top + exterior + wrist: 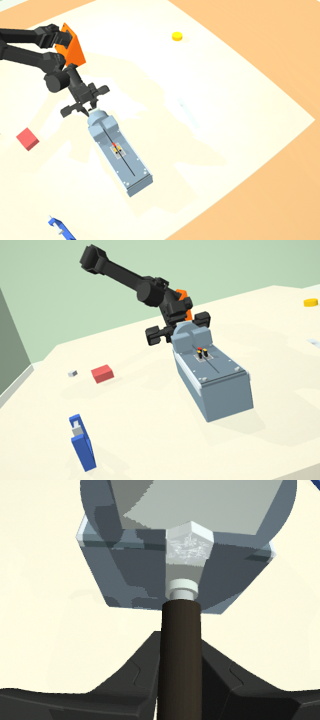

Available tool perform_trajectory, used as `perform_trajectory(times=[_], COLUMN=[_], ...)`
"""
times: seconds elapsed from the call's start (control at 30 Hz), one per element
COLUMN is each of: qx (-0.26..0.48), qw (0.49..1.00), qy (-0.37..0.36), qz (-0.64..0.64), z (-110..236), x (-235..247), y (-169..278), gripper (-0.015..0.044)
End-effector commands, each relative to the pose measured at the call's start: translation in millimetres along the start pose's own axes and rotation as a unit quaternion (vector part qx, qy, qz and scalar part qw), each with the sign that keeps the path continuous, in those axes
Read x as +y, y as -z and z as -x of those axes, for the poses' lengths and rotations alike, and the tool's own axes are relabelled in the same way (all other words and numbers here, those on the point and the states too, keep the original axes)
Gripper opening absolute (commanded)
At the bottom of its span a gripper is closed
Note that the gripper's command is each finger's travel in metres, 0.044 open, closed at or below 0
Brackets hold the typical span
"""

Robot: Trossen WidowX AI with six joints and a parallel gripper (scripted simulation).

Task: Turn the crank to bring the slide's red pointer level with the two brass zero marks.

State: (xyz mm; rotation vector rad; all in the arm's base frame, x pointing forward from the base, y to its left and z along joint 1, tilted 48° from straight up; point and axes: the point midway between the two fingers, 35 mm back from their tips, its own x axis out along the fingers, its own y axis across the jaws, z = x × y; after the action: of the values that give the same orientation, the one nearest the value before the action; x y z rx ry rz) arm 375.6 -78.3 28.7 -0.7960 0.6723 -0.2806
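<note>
The blue-grey machine (129, 160) (227, 395) has a long slot in its top. The slide's red pointer (113, 144) (199, 348) stands in the slot a little on the crank side of the two brass marks (115, 150) (204, 350), not level with them. My gripper (90, 109) (181, 680) is shut on the crank's dark brown handle (181, 650) at the machine's arm-side end. In the wrist view the pale crank arm (186, 570) runs from the hub down to the handle. In the exterior view the machine's round housing hides the handle and fingertips.
An orange part of my arm (76, 52) (189, 313) stands behind the gripper. A red block (26, 138) (102, 373), a small grey block (72, 373) and a blue bracket (63, 228) (84, 453) lie to one side. A yellow disc (177, 36) (310, 302) and a pale strip (188, 113) (314, 342) lie on the other.
</note>
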Motion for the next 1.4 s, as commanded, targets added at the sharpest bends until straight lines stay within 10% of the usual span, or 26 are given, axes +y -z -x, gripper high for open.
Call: perform_trajectory(times=[0.0,1.37], qx=[0.001,0.001], qw=[1.0,1.0], qy=[0.012,0.012], qz=[-0.005,-0.005], z=[1,17], x=[-9,-27], y=[-1,-15], gripper=[0.0,0.0])
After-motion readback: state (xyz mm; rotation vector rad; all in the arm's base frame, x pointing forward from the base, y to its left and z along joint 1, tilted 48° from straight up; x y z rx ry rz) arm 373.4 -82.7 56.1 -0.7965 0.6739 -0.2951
